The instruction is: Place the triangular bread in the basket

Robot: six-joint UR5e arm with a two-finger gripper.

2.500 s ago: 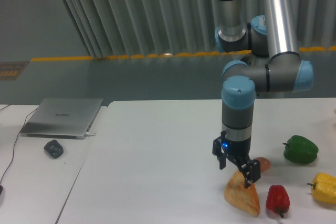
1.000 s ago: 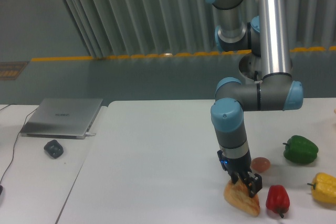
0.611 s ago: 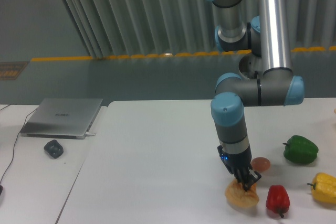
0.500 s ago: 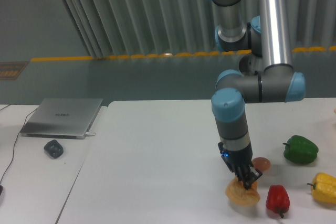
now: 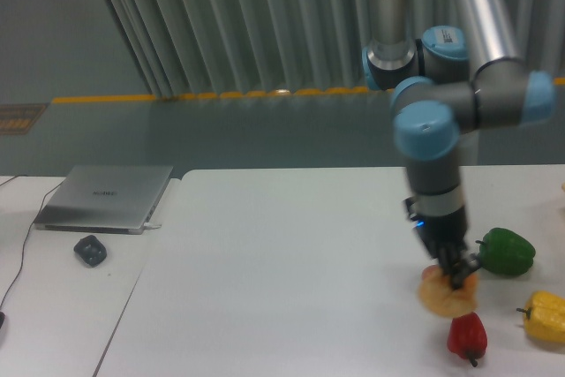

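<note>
The triangular bread [image 5: 446,296], a golden-brown flaky pastry, hangs from my gripper [image 5: 458,280], which is shut on its upper edge. It sits just above the red pepper [image 5: 466,335] in the picture and is held well above the white table [image 5: 282,271]. The arm comes down from the upper right. No basket shows in this view.
A green pepper [image 5: 506,252] lies right of the gripper and a yellow pepper [image 5: 546,317] at the right edge. A silver laptop [image 5: 106,198] and a small dark object [image 5: 90,250] rest on the neighbouring table at left.
The gripper came down onto the bread, shut on it, then carried it to the right and up. The peppers have stayed put.
</note>
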